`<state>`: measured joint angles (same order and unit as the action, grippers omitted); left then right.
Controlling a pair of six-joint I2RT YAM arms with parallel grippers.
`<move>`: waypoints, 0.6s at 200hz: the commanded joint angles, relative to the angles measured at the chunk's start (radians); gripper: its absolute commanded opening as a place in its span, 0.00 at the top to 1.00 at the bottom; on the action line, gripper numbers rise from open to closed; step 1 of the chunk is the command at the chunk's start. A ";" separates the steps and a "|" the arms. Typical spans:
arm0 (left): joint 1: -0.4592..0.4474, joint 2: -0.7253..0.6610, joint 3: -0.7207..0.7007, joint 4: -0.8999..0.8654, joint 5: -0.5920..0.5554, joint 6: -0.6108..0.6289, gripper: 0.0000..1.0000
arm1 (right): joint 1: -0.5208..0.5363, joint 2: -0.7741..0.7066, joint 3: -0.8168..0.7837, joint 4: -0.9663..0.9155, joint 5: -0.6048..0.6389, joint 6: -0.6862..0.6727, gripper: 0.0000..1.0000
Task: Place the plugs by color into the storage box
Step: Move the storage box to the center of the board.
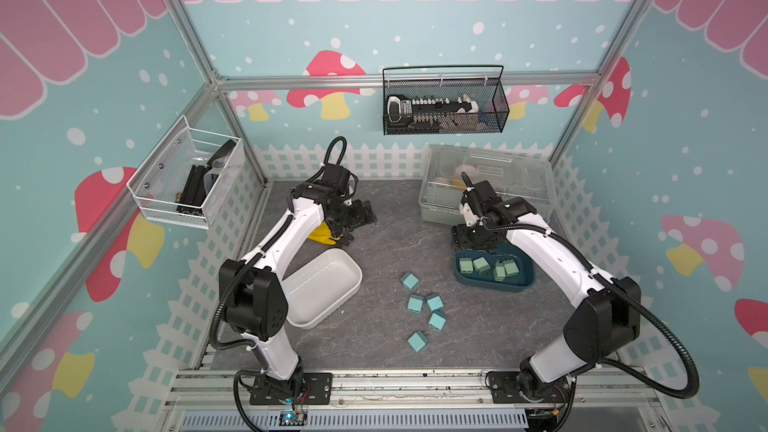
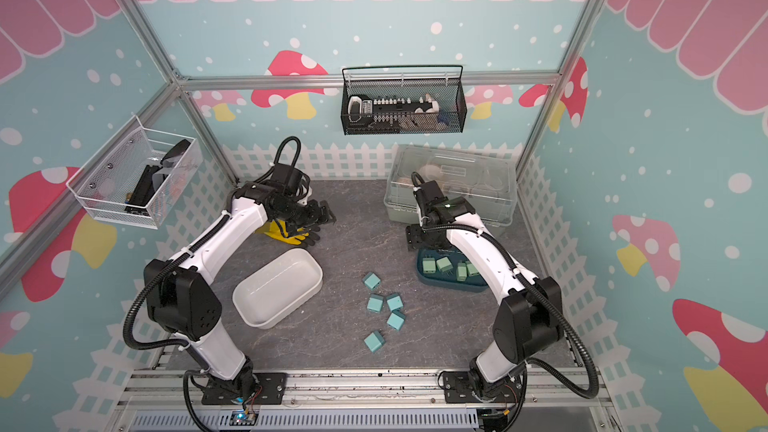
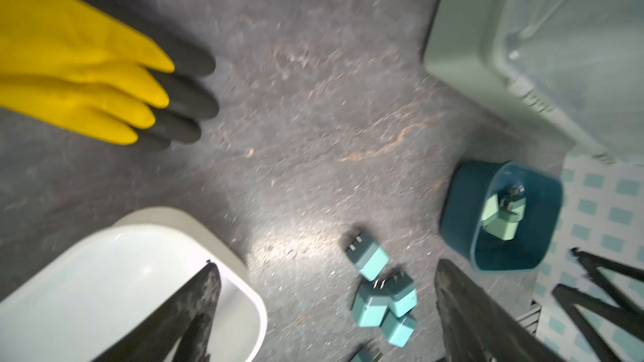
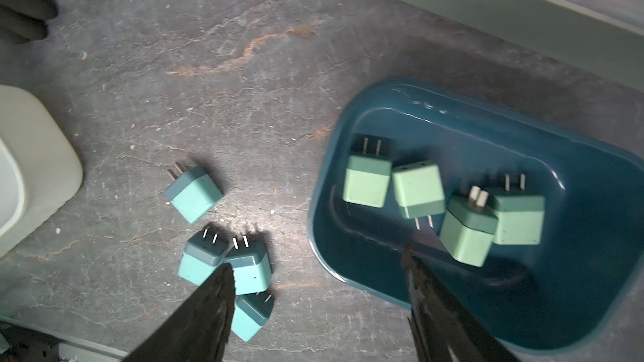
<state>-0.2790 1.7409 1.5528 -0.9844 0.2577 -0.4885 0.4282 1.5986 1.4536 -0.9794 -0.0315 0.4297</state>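
Bare mat between white tub and blue plugs, gloves near back

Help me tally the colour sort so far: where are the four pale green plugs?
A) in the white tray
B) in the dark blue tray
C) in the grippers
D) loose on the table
B: all four pale green plugs lie inside the dark blue tray, while the five light blue plugs sit loose on the table and the white tray holds none.

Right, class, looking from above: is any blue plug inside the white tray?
No, all five blue plugs lie on the grey table between the white tray and the dark blue tray.
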 commanded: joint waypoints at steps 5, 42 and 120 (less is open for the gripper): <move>-0.002 0.012 -0.108 -0.026 -0.037 0.042 0.07 | 0.011 0.038 0.011 0.023 -0.096 -0.001 0.25; -0.007 0.075 -0.174 0.064 -0.003 0.007 0.07 | 0.014 0.057 -0.004 0.050 -0.164 -0.018 0.25; -0.239 0.303 0.137 0.098 -0.072 0.042 0.08 | 0.014 0.103 -0.015 0.021 -0.177 -0.056 0.24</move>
<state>-0.3912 2.0148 1.5440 -0.9211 0.1883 -0.4652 0.4397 1.6905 1.4483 -0.9379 -0.2138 0.4133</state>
